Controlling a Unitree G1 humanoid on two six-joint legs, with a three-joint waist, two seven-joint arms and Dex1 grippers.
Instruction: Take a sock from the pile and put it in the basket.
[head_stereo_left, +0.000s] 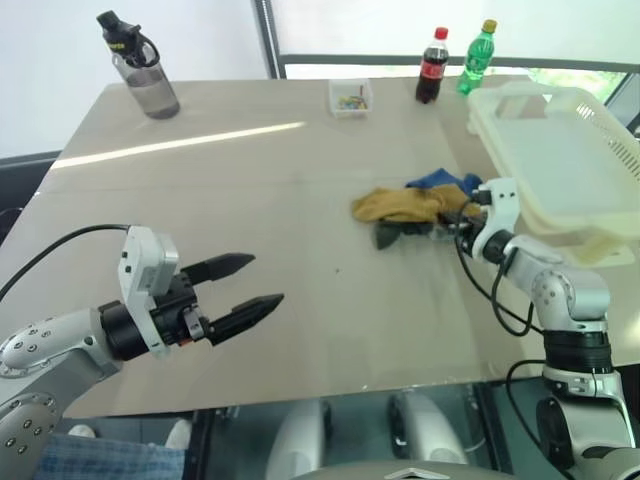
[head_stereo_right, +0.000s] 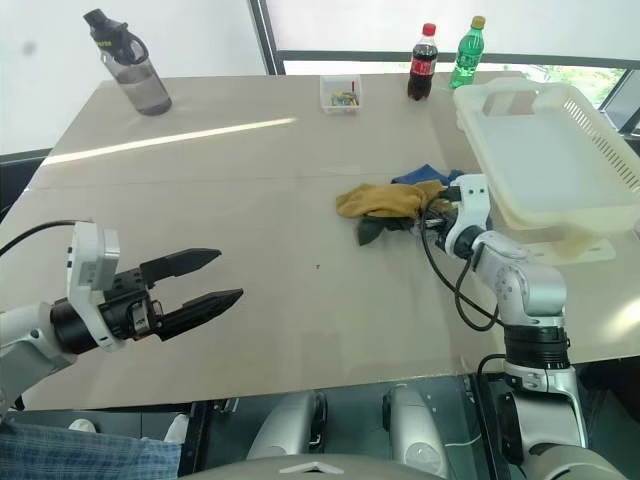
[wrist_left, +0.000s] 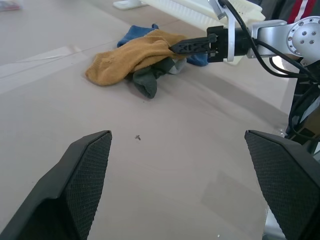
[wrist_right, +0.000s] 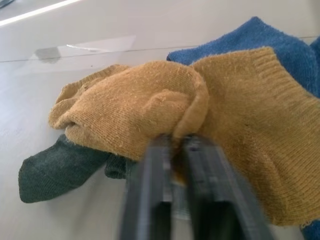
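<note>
Right wrist view: right gripper (wrist_right: 172, 142) clenched on a fold of the ribbed, nubbly mustard-yellow sock (wrist_right: 150, 110).

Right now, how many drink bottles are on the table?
3. A dark-capped water bottle stands at the far left corner. A cola bottle and a green soda bottle stand side by side at the far edge, near the basket.

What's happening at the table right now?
The right gripper has closed on a fold of the mustard-yellow sock, which lies on the pile over the dark green sock and blue sock. Nothing has been lifted. The basket sits just beside the pile. The left gripper hovers open over bare table, away from the socks.
</note>
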